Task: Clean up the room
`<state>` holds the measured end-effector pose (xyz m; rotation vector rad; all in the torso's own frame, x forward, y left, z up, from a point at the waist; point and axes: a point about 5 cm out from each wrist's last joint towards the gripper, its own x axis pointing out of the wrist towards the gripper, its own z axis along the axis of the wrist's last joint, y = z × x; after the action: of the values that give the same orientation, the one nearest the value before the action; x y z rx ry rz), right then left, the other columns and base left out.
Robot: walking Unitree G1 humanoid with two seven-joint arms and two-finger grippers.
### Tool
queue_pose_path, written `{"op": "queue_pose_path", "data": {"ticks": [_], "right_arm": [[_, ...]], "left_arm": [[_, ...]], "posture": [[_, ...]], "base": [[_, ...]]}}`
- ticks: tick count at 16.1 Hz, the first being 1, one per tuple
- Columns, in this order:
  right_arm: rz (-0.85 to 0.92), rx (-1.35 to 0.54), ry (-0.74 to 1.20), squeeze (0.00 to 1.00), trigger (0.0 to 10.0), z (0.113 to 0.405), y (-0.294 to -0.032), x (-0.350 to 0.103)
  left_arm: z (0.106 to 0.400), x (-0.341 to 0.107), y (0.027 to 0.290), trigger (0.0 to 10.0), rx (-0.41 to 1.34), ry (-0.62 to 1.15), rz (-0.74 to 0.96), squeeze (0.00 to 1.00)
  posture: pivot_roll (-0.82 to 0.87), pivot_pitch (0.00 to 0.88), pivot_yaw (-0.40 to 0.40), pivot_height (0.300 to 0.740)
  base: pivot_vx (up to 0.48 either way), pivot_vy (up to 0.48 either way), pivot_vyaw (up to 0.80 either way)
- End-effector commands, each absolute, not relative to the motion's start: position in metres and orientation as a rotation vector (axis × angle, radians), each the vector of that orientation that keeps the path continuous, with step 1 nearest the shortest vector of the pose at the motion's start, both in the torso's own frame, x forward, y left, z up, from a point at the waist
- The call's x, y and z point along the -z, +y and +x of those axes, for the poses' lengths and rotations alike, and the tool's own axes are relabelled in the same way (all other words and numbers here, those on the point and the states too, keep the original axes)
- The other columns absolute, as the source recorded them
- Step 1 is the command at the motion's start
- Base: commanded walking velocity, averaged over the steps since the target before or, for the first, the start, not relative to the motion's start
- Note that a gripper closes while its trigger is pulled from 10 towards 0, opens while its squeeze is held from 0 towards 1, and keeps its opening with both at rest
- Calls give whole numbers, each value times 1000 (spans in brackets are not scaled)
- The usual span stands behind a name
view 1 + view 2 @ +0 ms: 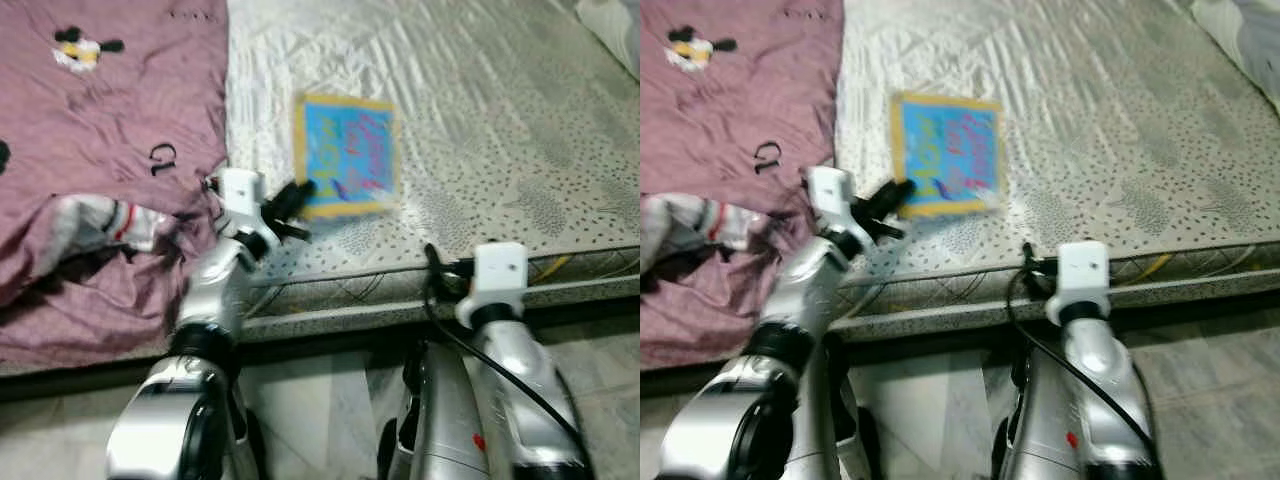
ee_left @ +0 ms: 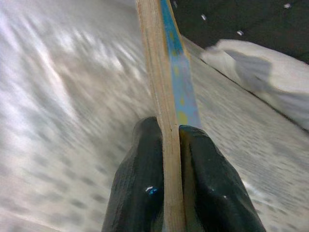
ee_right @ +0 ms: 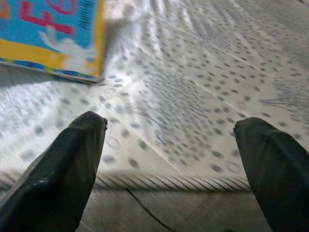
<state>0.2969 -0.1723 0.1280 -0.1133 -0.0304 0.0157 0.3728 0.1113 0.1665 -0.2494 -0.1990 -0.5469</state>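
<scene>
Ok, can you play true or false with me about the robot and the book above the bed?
1. The left gripper is shut on the book. True.
2. The right gripper is holding the book too. False: its fingers are open and holding nothing, near the mattress edge.
3. The book is mostly red. False: it is blue with a yellow border.
4. A purple blanket lies to the robot's left of the book. True.
5. The book is on the floor. False: it is held above the mattress.

A patterned grey mattress fills the frame from 12 to 3 o'clock; a mauve blanket lies at 10 o'clock; pale floor tiles lie at 6.
</scene>
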Motion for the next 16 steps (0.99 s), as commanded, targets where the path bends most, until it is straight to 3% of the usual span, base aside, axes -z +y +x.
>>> {"op": "queue_pose_path", "data": {"ticks": [1,7,11,16], "right_arm": [[-95,-17,-22,0,10000,298,-170,-123],[28,-23,-51,0,10000,323,-148,-124],[77,-50,-85,0,10000,327,-141,-128],[178,-103,-183,0,10000,345,-130,-157]], "left_arm": [[369,-171,128,0,478,-251,-177,0],[326,-158,176,0,173,-294,-29,0],[295,-132,184,0,79,-217,30,0],[290,-122,179,0,75,-182,22,0]], "posture": [[-27,89,11,493],[53,0,25,493],[55,0,29,493],[53,0,17,513]], "base": [[0,0,0],[0,0,0],[0,0,0],[0,0,0]]}}
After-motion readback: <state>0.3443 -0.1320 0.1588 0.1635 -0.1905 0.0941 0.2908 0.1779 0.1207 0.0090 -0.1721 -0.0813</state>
